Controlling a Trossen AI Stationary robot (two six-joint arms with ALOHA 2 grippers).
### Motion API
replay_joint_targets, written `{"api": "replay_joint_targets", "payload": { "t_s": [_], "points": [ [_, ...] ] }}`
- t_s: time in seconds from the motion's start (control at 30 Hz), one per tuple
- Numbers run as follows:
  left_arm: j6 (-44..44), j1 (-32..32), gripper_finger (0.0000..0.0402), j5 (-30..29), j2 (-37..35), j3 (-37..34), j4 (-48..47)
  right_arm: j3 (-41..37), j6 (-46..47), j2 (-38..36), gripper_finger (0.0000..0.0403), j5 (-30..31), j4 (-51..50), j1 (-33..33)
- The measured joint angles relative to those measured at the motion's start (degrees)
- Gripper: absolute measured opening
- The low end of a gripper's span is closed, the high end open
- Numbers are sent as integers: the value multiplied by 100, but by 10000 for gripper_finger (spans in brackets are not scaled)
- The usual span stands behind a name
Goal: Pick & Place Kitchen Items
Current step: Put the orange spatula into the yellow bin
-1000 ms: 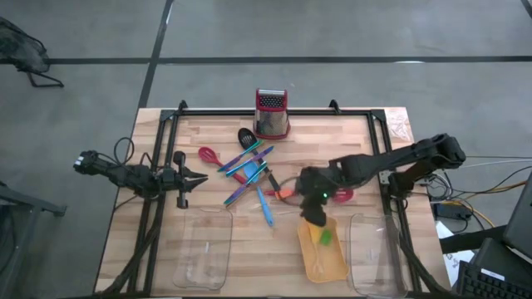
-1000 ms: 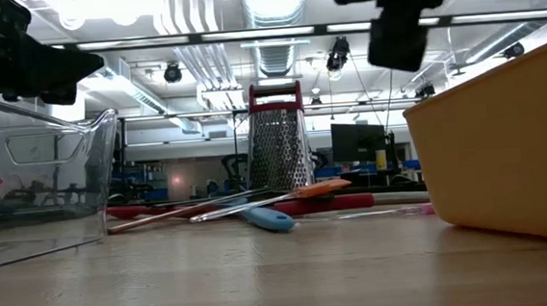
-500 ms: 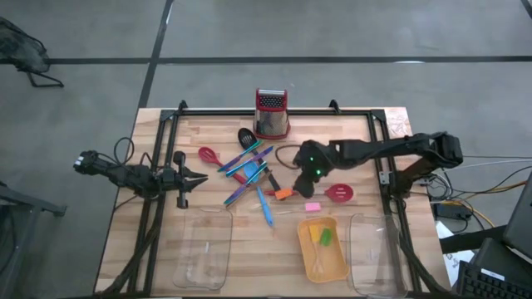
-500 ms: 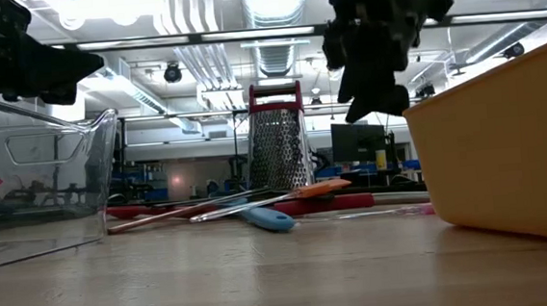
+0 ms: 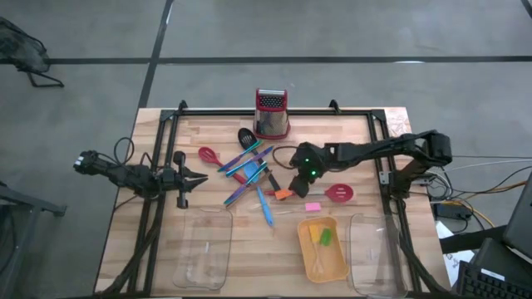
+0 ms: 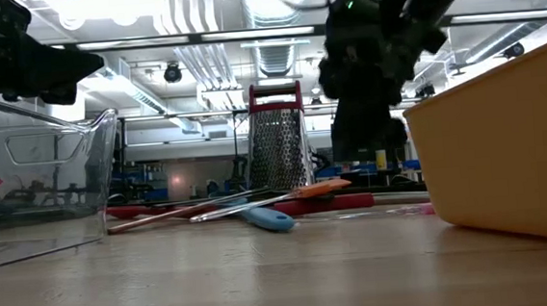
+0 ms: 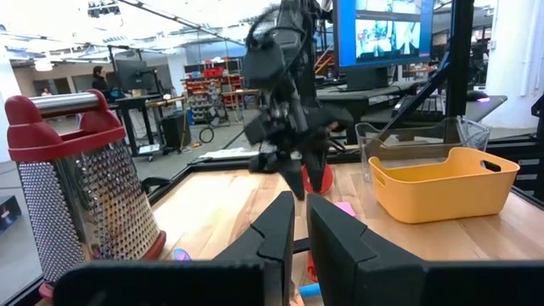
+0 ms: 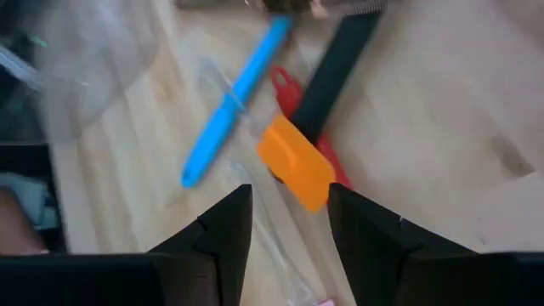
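Red, blue and black spoons and spatulas and thin coloured sticks lie in a pile at the table's middle. An orange-headed spatula lies at the pile's right edge, head on the end of the black spoon's handle, its own clear handle running back to the pile. My right gripper hovers open just above this head, touching nothing. A blue stick lies beside it. A pink piece lies to the right. My left gripper waits shut at the table's left.
An orange tray near the front holds a green piece and a yellow one. Clear trays stand at front left and front right. A red round piece lies right of the gripper. The grater stands at the far edge.
My right gripper has gone from above the orange tray toward the table's far edge and left, to the utensil pile, and has come down over the orange spatula head. The things on the table have stayed where they were.
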Motion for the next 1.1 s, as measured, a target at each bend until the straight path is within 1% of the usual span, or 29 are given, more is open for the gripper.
{"api": "replay_joint_targets", "payload": {
  "t_s": [0.13,0.33,0.7,0.83,0.97,1.1],
  "points": [
    [1,2,42,-2,8,0,-2,154,-18,317,141,1,13,-8],
    [1,2,42,-2,14,1,-4,247,-61,524,137,1,9,-8],
    [1,1,42,-2,18,0,-4,265,-31,1064,179,-144,165,-3],
    [0,1,42,-2,17,1,-4,407,-130,1187,187,-300,231,-1],
    [0,2,42,-2,20,0,-2,490,-194,1244,177,-434,210,-1],
    [0,2,42,-2,18,0,-2,502,-341,1235,151,-449,207,-1]
  ]
}}
